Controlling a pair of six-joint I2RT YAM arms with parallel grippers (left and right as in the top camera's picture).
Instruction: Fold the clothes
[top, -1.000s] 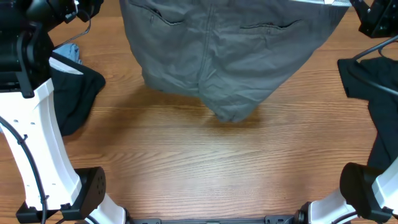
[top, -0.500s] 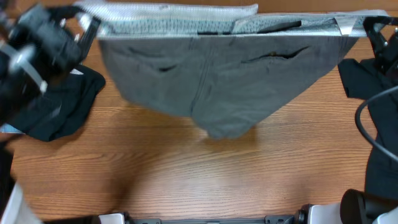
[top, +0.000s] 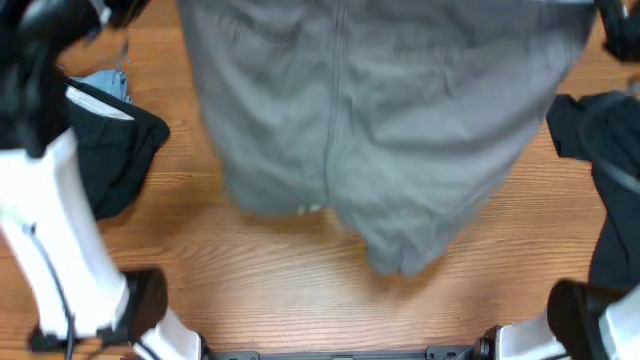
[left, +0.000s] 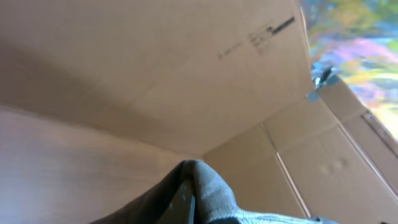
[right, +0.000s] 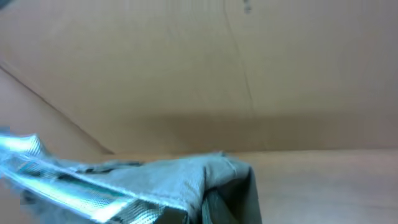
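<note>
Fabric: wrinkled medium-grey cotton garment (top: 400, 130) hangs limp; I judge it soft, light, slumping. My left pincer (left: 186, 202) and right pincer (right: 211, 205) each pinch its upper edge, probably the firmest hold.

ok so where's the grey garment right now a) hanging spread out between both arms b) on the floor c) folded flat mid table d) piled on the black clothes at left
a, the grey garment hangs wide across the overhead view, with the left end effector and right end effector each pinching a corner of it
</note>
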